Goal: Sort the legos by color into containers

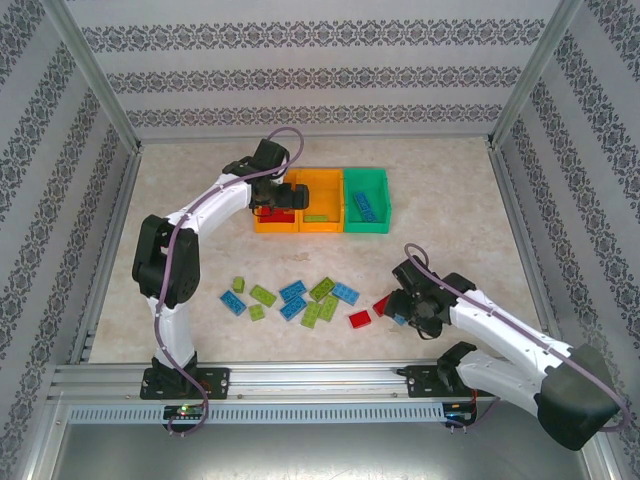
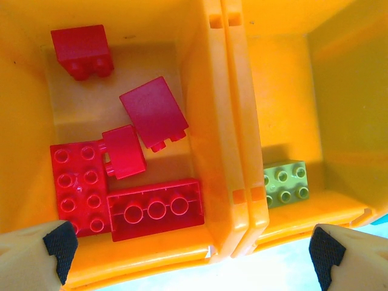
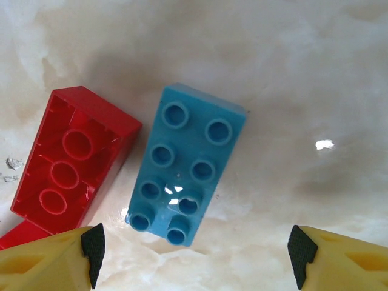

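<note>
— What is lying underneath everything?

— A pale beige, marble-patterned table [image 1: 450, 200] is spreading across the middle, and in the right wrist view its glossy surface is catching small bright glints.

— And what is standing around it?

— White wall panels with grey ornamental stripes [image 1: 300, 80] are closing it in at the back and on both sides. A silver aluminium post [image 1: 95, 78] is slanting up at the back left corner, and a matching post [image 1: 534, 70] is doing the same at the back right.

— And along the near edge?

— A ribbed aluminium rail [image 1: 320, 378] is running from side to side, a slotted grey duct [image 1: 320, 412] is lying just below it, and a plain grey metal sheet [image 1: 300, 455] is filling the bottom strip.
</note>
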`<move>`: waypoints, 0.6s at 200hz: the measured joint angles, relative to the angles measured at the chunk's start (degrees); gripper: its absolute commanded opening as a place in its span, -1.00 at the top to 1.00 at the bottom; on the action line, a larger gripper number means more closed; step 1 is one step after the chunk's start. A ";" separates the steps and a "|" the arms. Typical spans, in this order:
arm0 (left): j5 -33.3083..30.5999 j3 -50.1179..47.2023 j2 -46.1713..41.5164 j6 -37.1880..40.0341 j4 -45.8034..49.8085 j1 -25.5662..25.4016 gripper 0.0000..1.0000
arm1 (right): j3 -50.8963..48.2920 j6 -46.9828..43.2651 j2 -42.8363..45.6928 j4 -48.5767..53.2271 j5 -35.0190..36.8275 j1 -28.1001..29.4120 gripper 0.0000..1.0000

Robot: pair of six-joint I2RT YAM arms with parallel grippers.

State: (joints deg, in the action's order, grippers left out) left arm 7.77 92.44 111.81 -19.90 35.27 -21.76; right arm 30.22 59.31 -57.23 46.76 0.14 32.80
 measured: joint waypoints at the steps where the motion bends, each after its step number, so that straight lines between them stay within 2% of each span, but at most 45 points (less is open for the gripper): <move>1: 0.00 -0.02 0.00 0.00 -0.04 0.00 -1.00 | -0.02 0.04 -0.02 -0.07 -0.02 0.00 -0.62; 48: 0.42 -0.94 -0.66 0.00 -0.50 0.00 -1.00 | -2.86 1.84 -0.31 -2.93 -0.42 -0.59 -0.42; 103: 0.92 -1.01 -0.66 -0.02 -0.85 0.00 -1.00 | -3.26 1.29 -3.54 -4.83 -0.39 -3.21 -0.39; 120: 1.03 -1.27 -0.66 -0.02 -1.05 0.00 -1.00 | -2.69 0.20 -5.46 -4.87 -0.37 -3.63 -0.30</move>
State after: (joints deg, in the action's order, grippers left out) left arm 8.80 91.18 111.15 -19.92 34.22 -21.76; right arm 27.53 59.51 -62.70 41.89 -0.23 29.17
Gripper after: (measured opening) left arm 0.998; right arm 0.678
